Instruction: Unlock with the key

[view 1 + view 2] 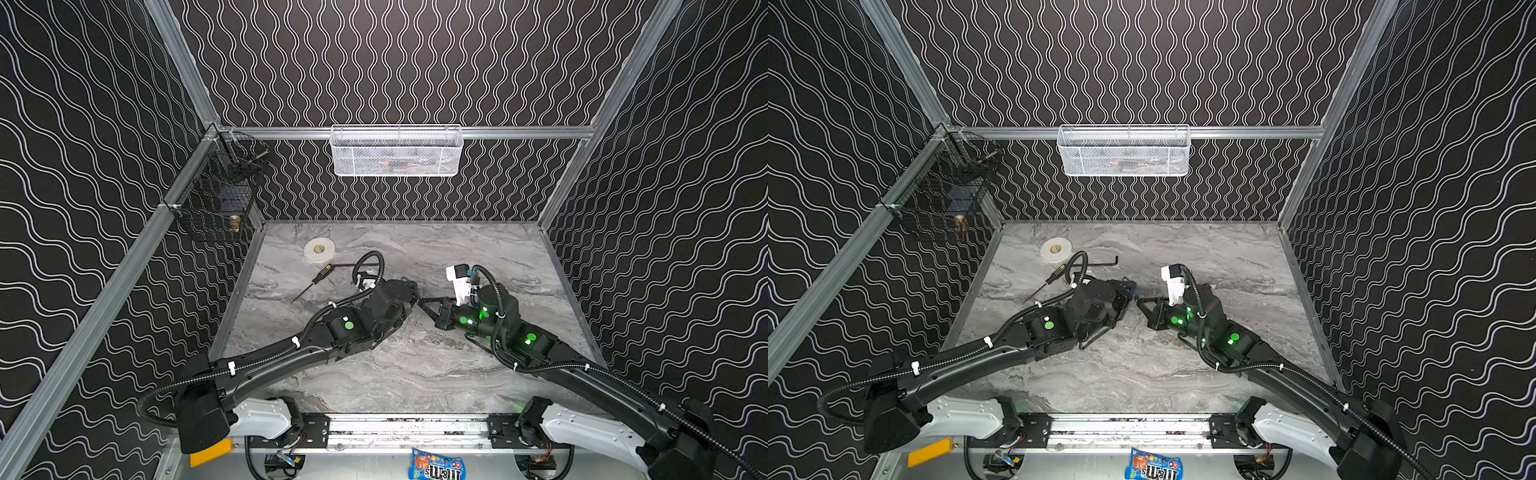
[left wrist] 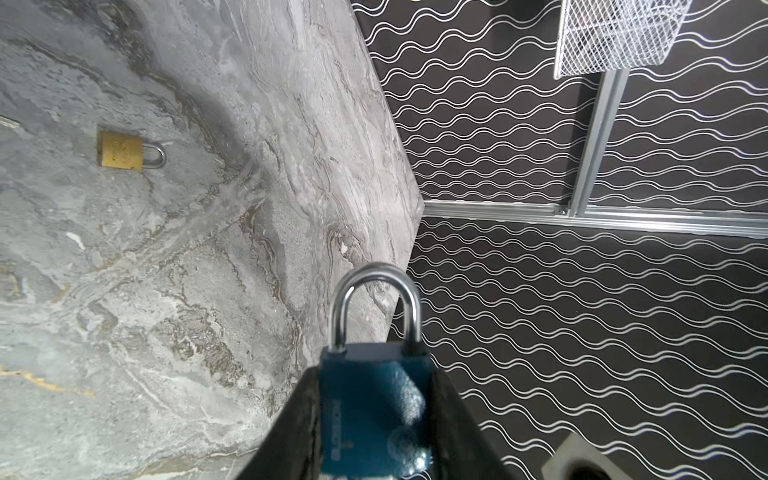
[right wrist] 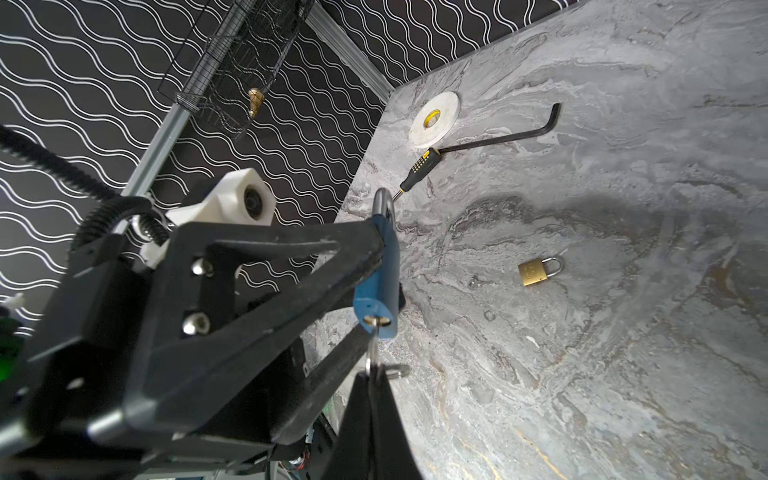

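Fingers [image 2: 291, 432] clamp blue padlock [image 2: 374, 415], shackle [image 2: 376, 276] seemingly closed.

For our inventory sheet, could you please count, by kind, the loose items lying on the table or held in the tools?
padlocks: 2 (blue padlock, brass padlock)
key: 1
screwdriver: 1
hex key: 1
tape roll: 1
Total: 6

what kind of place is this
Probably a robot test booth: a metal frame and patterned walls box in a marble-look table, a left arm and right arm sit on a front rail, and a screwdriver and brass padlock lie on it.
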